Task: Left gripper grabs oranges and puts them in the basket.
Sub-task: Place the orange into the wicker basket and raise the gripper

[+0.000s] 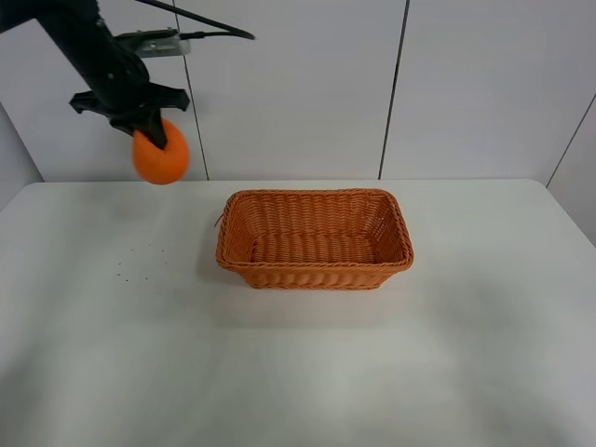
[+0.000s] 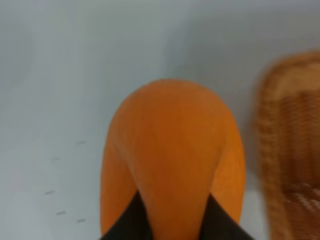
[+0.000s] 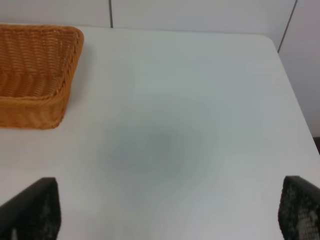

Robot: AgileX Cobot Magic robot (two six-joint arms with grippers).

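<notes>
My left gripper (image 1: 149, 132) is shut on the orange (image 1: 160, 156) and holds it high above the table, to the left of the basket (image 1: 315, 239). In the left wrist view the orange (image 2: 172, 160) fills the middle between the two black fingers (image 2: 130, 222), with the basket's rim (image 2: 270, 150) at the side. The wicker basket stands empty at the table's middle. My right gripper (image 3: 165, 210) is open and empty above bare table; its view shows one corner of the basket (image 3: 35, 75).
The white table (image 1: 298, 372) has a few small dark specks (image 1: 140, 261) left of the basket. White wall panels stand behind the table. The table's right edge shows in the right wrist view (image 3: 295, 100).
</notes>
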